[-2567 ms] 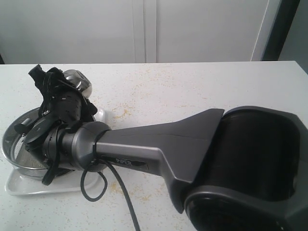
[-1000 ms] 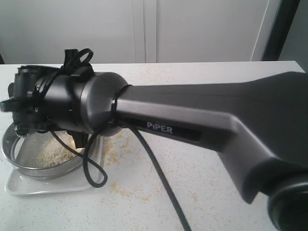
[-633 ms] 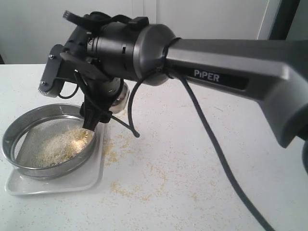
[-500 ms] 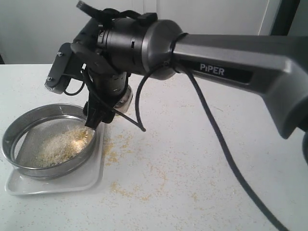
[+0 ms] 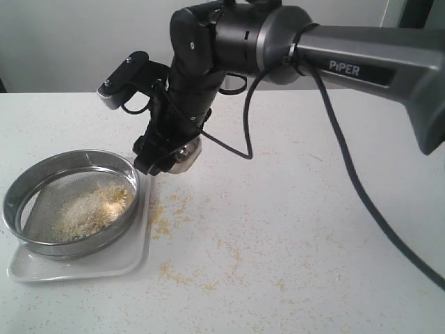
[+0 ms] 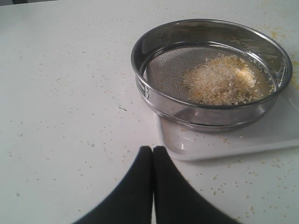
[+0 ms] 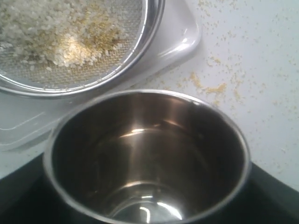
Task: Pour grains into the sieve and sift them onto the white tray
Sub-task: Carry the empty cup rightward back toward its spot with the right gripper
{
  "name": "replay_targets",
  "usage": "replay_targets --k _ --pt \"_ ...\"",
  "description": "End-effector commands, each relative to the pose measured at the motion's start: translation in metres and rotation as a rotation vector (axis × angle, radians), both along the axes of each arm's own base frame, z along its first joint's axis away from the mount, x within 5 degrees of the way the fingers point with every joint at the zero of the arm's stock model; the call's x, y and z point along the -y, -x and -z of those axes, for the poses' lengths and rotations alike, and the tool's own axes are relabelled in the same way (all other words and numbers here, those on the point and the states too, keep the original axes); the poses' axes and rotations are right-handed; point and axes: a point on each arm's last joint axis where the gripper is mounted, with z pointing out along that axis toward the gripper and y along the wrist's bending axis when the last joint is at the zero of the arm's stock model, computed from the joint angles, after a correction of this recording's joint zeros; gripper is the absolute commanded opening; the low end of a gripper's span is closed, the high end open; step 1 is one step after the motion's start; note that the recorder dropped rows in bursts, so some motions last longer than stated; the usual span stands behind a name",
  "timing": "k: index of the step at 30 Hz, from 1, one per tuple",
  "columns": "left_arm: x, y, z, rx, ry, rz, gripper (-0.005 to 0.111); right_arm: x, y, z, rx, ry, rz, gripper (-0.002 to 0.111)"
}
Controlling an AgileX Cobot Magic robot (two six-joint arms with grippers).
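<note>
R arm: the right jaws are clamped on the steel cup (image 5: 185, 150), which hangs just beside the far corner of the white tray (image 5: 104, 268), by the sieve (image 5: 14, 191) rim. The wrist cam looks straight into the cup (image 7: 147, 158): bare inside, only reflections, no grains left. So I judge the pour done. I can't see the pads on the cup wall from any view, but the cup base hangs well clear of the counter (image 5: 313, 229).

The grains (image 5: 90, 209) lie in a low heap on the sieve mesh, piled toward the cup side, which fits a tip-in over that rim. The sieve rests on the tray, w/ its rim overhanging one tray edge a bit, so whatever falls through the mesh lands mostly on white. A fair scatter of spilled grains (image 5: 167, 219) lies on the counter beside the tray on the cup side, plus stray specks all over.

L arm: the left jaws are together, empty, black fingertips (image 6: 142, 161) pressed flat, hovering over bare counter near the sieve (image 6: 140, 84) and pointing at it. Staged there, I'd say, to take the rim for the shake. Sifting not yet begun, as far as I can judge; the cup needs parking first.
</note>
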Motion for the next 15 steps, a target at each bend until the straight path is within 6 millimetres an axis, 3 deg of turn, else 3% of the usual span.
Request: replay_targets --k 1,15 --pt "0.0 0.0 0.001 0.0 0.0 -0.005 0.0 0.011 -0.009 -0.011 -0.055 -0.13 -0.007 0.0" --pt "0.0 0.0 0.001 0.0 0.0 -0.005 0.0 0.041 -0.03 -0.013 -0.155 -0.249 0.044 0.0"
